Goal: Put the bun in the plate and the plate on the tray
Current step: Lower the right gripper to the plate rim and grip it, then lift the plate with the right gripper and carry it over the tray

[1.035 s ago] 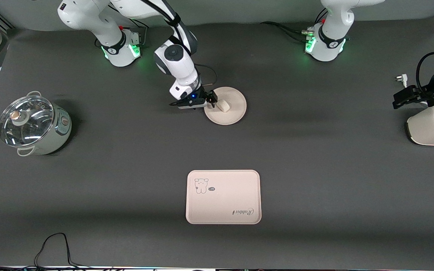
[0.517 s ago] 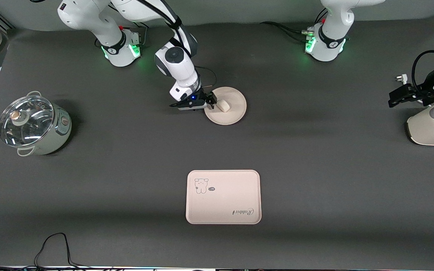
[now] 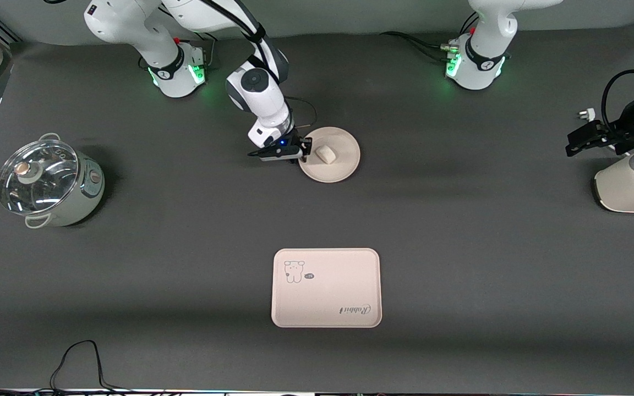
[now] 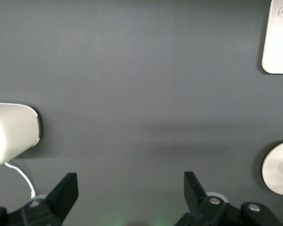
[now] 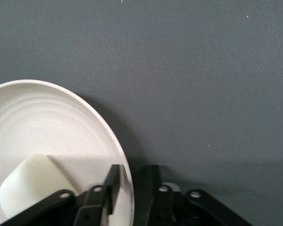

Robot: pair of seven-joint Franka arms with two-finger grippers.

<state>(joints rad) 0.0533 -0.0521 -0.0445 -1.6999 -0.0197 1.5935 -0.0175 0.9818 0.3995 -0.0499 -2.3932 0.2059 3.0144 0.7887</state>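
Bun (image 3: pixel 325 154), small, off-white and rounded like a marshmallow, lying inside the plate (image 3: pixel 342 168) at the middle of the table, nearer the robot bases than the tray (image 3: pixel 326 308). Plate round, cream-beige, shallow, with faint rings on its matte floor and a thin raised rim. Right gripper (image 3: pixel 304 149) down at the plate's edge toward the right arm's end of the table; in the right wrist view, fingers (image 5: pixel 111 181) narrowed to a slim gap that straddles the rim, one inside, one outside, apparently not yet pinching. Left gripper (image 3: pixel 573 146) spread wide and empty, waiting above a white appliance (image 3: pixel 628 190) at the left arm's end.

Step in hand, by the look of it: gripping the plate by its rim for the carry to the tray. Best done with a firm squeeze on the thin lip, a level lift and a slow swing, since the smooth lump could roll or slide off a tilted dish.

Tray a pale pinkish rectangle with rounded corners, a small cartoon animal and script lettering, flat and smooth, well apart from the plate and nearer the front camera. Tabletop dark grey and matte. Glass-lidded pot (image 3: pixel 47 181) toward the right arm's end.
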